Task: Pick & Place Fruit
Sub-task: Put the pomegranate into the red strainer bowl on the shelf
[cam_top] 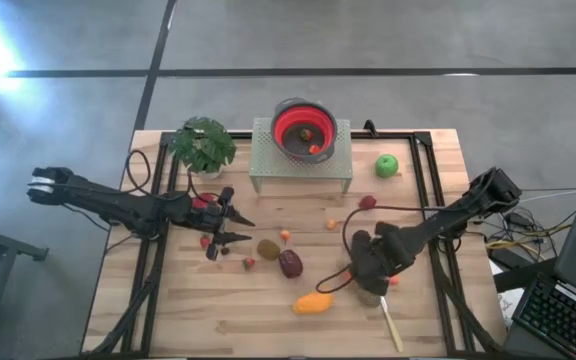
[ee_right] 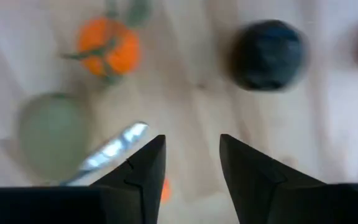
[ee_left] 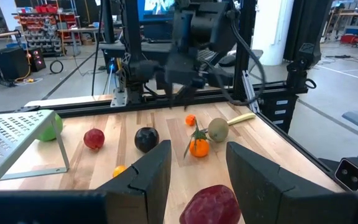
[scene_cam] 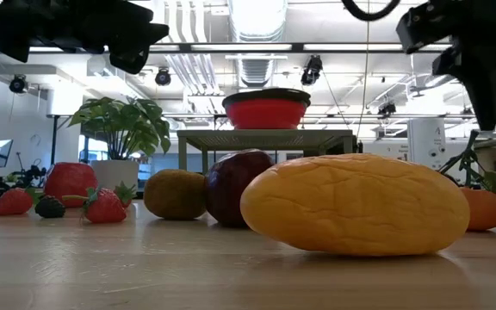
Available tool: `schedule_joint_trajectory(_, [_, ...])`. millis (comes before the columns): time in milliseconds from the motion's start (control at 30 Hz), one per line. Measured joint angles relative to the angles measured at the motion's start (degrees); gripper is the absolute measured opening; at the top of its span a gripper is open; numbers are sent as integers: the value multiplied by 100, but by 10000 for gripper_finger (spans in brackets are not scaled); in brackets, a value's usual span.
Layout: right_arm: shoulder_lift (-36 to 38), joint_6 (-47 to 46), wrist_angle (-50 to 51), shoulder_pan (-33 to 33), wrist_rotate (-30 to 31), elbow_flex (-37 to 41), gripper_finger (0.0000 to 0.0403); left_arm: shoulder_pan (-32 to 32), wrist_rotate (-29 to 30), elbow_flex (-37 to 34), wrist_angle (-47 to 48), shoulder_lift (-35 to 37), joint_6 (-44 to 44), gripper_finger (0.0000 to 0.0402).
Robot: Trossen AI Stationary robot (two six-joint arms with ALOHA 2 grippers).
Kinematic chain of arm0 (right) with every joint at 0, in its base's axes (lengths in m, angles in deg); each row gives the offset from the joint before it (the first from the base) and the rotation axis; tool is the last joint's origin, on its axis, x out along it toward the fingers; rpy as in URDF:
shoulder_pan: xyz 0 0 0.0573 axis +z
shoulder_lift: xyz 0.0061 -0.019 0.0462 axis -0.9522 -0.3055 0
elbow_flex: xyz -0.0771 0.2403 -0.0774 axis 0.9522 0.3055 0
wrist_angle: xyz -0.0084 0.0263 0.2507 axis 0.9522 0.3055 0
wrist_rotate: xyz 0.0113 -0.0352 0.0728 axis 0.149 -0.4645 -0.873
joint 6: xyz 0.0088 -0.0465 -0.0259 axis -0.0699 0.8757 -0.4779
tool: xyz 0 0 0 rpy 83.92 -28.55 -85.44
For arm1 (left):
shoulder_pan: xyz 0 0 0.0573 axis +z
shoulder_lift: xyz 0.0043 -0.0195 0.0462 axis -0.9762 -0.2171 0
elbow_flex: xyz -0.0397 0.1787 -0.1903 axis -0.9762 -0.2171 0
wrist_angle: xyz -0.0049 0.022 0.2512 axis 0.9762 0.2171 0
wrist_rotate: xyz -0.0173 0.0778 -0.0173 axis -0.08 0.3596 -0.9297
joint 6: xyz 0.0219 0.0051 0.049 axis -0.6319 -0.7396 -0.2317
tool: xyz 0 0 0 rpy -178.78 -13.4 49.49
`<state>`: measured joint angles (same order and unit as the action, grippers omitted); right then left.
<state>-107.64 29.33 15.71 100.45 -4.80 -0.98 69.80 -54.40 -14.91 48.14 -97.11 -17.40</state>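
High view: left pincer point(cam_top: 230, 222) hangs left of centre, well above the desk point(cam_top: 218, 320), fingers apart, nothing between them. Red berries point(cam_top: 204, 203) lie just beside it, toward the potted plant point(cam_top: 201, 146) at upper left. A brown oval point(cam_top: 268, 248) and a maroon oval point(cam_top: 290, 263) lie just right of the left pincer, lower in frame; a small red berry point(cam_top: 249, 263) is near them.

Right pincer point(cam_top: 368, 285) hangs over the lower right of the desk, directly above a pale greenish piece point(cam_top: 370, 297) and the top end of the slim pale utensil point(cam_top: 391, 322). Right wrist view shows its fingers point(ee_right: 146, 168) parted and empty; below them the pale greenish piece point(ee_right: 51, 134), a stemmed orange piece point(ee_right: 107, 46) and a dark round fruit point(ee_right: 269, 53), all apart from the fingers.

Orange oval point(cam_top: 312, 302) lies left of the right pincer, near it, not touching. Green apple point(cam_top: 386, 165) is at upper right, well apart from both pincers. Red bowl point(cam_top: 303, 130) stands on the perforated stand point(cam_top: 263, 160) at top centre, two small pieces inside.

Left wrist view: maroon oval point(ee_left: 210, 204) shows low between the left fingers point(ee_left: 151, 177), not touching. Low view: orange oval point(scene_cam: 356, 205) fills the foreground, maroon point(scene_cam: 239, 185) and brown point(scene_cam: 175, 194) ovals behind it, strawberries point(scene_cam: 102, 205) at left.
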Motion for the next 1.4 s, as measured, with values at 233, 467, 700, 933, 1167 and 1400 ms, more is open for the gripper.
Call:
schedule_joint_trajectory(233, [540, -247, 399, -486, 944, 30, 195, 0, 0, 0, 56, 0, 0, 161])
schedule_joint_trajectory(467, [1299, -88, 80, -1305, 1289, 376, 247, 4, 0, 0, 84, 0, 0, 161])
schedule_joint_trajectory(700, [1857, 58, -256, -2294, 1632, 1016, 281, 4, 0, 0, 102, 0, 0, 161])
schedule_joint_trajectory(933, [2071, 953, -1238, -2976, 1226, 1641, 269, 2, 0, 0, 153, 0, 0, 161])
schedule_joint_trajectory(1167, [2004, 1470, -2022, -3309, 1123, 2106, 250, -2, 0, 0, 182, 0, 0, 161])
schedule_joint_trajectory(1400, [1813, 1772, -2168, -3703, 1114, 2287, 280, -2, 0, 0, 194, 0, 0, 161])
